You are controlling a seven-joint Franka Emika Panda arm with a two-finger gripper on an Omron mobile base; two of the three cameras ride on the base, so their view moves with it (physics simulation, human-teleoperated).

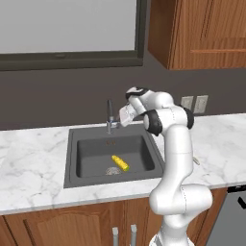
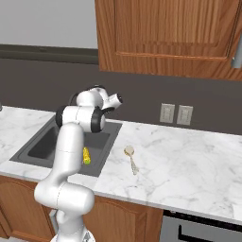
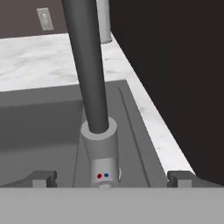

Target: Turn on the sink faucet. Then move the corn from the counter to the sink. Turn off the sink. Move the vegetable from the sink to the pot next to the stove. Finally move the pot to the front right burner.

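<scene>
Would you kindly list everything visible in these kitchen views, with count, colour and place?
sink faucet: one, dark grey, upright at the back rim of the sink.
sink: one, dark grey, recessed in the counter.
corn: one, yellow, lying in the sink beside the drain.
drain: one, metal, on the sink floor.
counter: one, white marble with grey veins.
spoon: one, pale, lying on the counter right of the sink.
wall outlets: two, light grey, on the dark back wall.
upper cabinet: one, brown wood, above the counter.
tool: one, dark tips, open, on either side of the faucet base.
</scene>
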